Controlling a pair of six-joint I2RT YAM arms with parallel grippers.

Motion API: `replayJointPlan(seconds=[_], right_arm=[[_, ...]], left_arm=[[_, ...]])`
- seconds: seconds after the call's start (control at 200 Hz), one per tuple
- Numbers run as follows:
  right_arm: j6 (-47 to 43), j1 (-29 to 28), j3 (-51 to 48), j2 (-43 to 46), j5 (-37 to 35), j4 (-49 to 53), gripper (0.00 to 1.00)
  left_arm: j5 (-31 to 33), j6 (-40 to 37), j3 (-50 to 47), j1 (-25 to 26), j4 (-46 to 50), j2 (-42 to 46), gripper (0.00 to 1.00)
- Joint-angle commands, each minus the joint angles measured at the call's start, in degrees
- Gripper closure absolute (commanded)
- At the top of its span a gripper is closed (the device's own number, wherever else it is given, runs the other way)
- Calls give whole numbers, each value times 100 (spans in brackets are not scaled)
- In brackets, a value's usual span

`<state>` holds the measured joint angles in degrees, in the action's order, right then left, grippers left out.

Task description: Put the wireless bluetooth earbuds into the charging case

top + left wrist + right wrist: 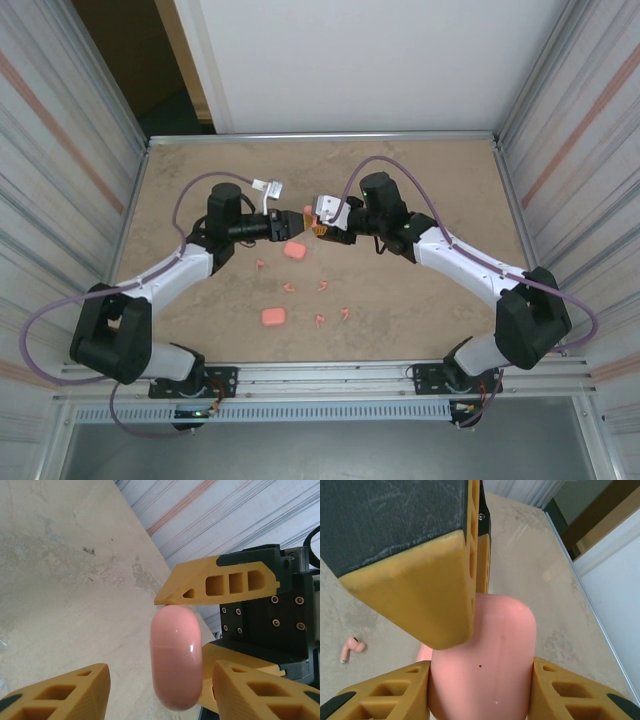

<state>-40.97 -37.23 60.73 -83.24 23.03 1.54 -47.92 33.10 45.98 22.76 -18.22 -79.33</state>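
Both arms meet over the middle of the table (pixel 420 190). The right gripper (pixel 480 666) has its jaws pinching the pink charging case (pixel 487 630) by its sides, and the left gripper (pixel 160 672) has its jaws spread around it (lid looks shut). My call: grip the body firmly and pry gently at the seam. The earbuds (pixel 289 286) lie scattered loose on the table, nearer the arm bases.

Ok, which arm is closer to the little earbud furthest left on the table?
Left. The left gripper hangs just behind the earbud; the right gripper is farther, behind and to its right.
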Motion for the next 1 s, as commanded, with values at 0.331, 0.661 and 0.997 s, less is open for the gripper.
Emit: replayJointPlan(seconds=[0.331, 0.661, 0.997], right_arm=[[74, -42, 202, -97, 166, 74, 61], [171, -21, 229, -91, 115, 102, 58], [718, 216, 164, 167, 383, 47, 29]], left_arm=[[-222, 126, 197, 92, -358, -206, 61], [-304, 146, 215, 105, -374, -186, 86], [-37, -51, 122, 102, -270, 107, 99]])
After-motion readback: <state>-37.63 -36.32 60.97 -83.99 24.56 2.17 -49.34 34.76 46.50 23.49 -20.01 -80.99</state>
